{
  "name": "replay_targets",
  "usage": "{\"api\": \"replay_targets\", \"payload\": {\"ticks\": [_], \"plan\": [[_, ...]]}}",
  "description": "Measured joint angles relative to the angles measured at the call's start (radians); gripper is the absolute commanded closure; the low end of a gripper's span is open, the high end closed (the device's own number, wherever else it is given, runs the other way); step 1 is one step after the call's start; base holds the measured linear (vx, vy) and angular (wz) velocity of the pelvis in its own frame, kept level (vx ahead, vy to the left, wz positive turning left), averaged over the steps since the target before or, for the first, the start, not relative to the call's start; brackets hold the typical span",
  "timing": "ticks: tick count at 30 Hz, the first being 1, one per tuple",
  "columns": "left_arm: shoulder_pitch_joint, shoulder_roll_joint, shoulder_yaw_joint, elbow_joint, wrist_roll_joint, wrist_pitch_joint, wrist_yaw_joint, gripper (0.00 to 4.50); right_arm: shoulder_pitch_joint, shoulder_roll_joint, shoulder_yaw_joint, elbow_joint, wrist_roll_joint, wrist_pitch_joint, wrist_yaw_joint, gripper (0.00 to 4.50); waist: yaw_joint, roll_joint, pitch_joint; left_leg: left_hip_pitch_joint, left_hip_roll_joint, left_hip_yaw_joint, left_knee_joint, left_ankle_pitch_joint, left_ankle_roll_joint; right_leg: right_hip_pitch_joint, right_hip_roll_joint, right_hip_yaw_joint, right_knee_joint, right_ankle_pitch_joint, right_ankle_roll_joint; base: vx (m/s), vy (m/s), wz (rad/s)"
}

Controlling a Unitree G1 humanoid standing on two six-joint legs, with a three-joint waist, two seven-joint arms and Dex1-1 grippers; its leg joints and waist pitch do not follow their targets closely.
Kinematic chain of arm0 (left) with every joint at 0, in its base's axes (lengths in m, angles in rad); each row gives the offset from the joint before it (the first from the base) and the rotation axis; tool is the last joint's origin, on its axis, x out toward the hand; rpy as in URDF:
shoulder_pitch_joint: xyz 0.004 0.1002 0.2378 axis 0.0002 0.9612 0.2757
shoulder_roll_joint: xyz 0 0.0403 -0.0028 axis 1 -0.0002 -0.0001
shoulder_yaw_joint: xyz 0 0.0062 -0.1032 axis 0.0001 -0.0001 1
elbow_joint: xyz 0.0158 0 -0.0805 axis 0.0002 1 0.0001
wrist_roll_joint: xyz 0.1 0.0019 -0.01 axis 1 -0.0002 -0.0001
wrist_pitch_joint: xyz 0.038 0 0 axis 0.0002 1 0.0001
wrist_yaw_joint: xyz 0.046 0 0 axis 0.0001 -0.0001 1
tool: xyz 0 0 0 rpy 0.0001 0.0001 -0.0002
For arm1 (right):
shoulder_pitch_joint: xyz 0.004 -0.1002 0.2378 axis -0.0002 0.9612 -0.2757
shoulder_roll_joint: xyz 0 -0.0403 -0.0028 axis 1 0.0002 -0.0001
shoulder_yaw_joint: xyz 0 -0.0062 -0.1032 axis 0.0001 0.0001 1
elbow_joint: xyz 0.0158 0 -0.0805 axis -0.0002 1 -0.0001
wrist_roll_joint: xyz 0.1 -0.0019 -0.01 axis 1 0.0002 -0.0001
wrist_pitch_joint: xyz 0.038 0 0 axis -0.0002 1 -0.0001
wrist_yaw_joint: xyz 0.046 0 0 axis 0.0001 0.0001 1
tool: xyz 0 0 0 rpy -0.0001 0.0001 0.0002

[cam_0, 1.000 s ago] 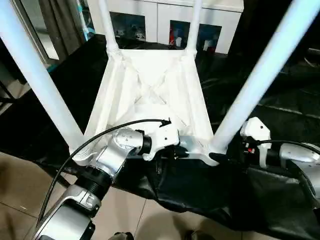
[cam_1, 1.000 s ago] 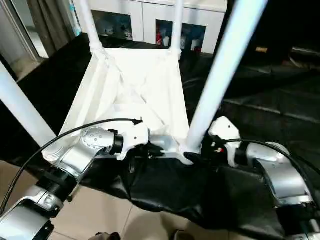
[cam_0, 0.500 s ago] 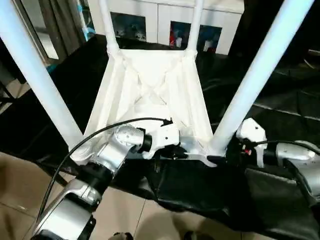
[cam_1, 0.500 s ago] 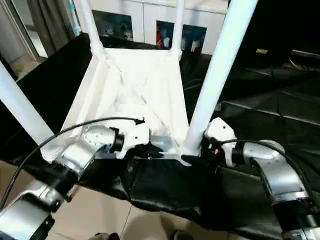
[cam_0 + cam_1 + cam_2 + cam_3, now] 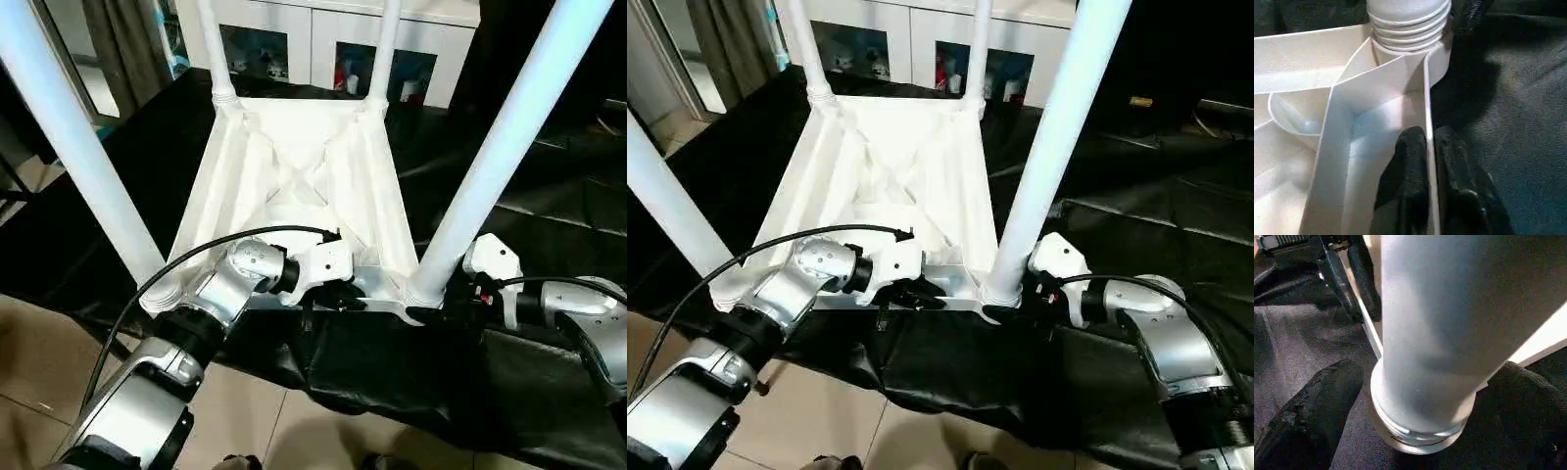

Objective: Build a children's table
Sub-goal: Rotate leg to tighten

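The upturned table (image 5: pixel 294 186) lies on black sheeting (image 5: pixel 411 382), its four legs in the corner sockets. The left gripper (image 5: pixel 1429 147) pinches the near rim. The right gripper (image 5: pixel 1415 396) stands wide around the near right leg (image 5: pixel 500 147).

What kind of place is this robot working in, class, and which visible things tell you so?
Probably an indoor room used as a workspace: a white cabinet with glass doors at the back, a tiled floor, and a black sheet under the upturned children's table.
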Motion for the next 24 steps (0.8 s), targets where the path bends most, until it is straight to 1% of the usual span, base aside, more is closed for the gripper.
{"api": "replay_targets", "payload": {"ticks": [1,2,9,12,19,20,22,24], "plan": [[-0.003,-0.001,0.000,0.005,0.000,-0.002,-0.001,4.41,0.000,0.000,0.000,0.001,0.000,-0.001,0.000,0.00,0.000,0.000,0.000,0.000,0.000,0.000,0.000,0.000,0.000,0.000,0.000,0.000,0.000,0.000,0.000,0.000,0.000,0.00],[-0.006,-0.003,0.000,0.012,0.000,-0.004,-0.003,4.47,0.000,0.000,0.000,0.002,0.000,-0.001,0.000,0.00,0.000,0.000,0.000,0.000,0.000,0.000,0.000,0.000,0.000,0.000,0.000,0.000,0.000,0.000,0.000,0.000,0.000,0.00],[-0.014,-0.002,0.001,0.040,0.000,-0.020,-0.011,4.47,-0.001,0.014,0.006,0.013,-0.008,0.005,-0.027,0.00,-0.001,0.002,-0.001,0.000,0.000,0.000,0.000,0.000,0.000,0.000,0.000,0.000,0.000,0.001,-0.001,0.000,0.000,0.00],[-0.020,-0.003,0.004,0.055,-0.001,-0.026,-0.012,4.50,-0.003,0.029,0.006,0.020,-0.008,0.016,-0.032,0.37,-0.002,0.003,-0.002,0.001,0.000,0.000,0.000,0.000,0.000,0.000,0.000,0.000,0.000,0.001,-0.001,0.000,0.000,0.00],[-0.025,-0.003,0.011,0.071,-0.001,-0.034,-0.010,4.50,-0.007,0.045,0.006,0.023,-0.005,0.024,-0.042,0.99,-0.004,0.002,-0.002,0.001,0.000,0.000,0.000,0.000,0.000,-0.001,0.000,0.000,0.000,0.000,0.000,0.000,0.000,0.00],[-0.025,-0.003,0.011,0.071,-0.001,-0.034,-0.010,4.50,-0.007,0.046,0.006,0.023,-0.004,0.025,-0.043,0.99,-0.004,0.003,-0.002,0.001,0.000,0.000,-0.001,0.000,0.000,-0.001,0.000,0.000,0.000,0.000,0.001,0.000,0.000,0.00],[-0.025,-0.003,0.014,0.072,-0.002,-0.035,-0.010,4.50,-0.007,0.050,0.006,0.023,0.000,0.027,-0.043,1.22,-0.005,0.002,-0.001,0.001,0.000,0.000,-0.001,0.000,0.000,-0.001,0.000,0.000,0.000,0.000,0.001,0.000,0.000,0.00],[-0.025,-0.003,0.017,0.073,-0.002,-0.036,-0.012,4.50,-0.007,0.053,0.003,0.023,0.001,0.030,-0.045,1.35,-0.005,0.002,-0.002,0.001,0.000,0.000,-0.001,0.000,0.000,-0.001,0.000,0.000,-0.001,0.000,0.001,0.000,0.000,0.00]]}}
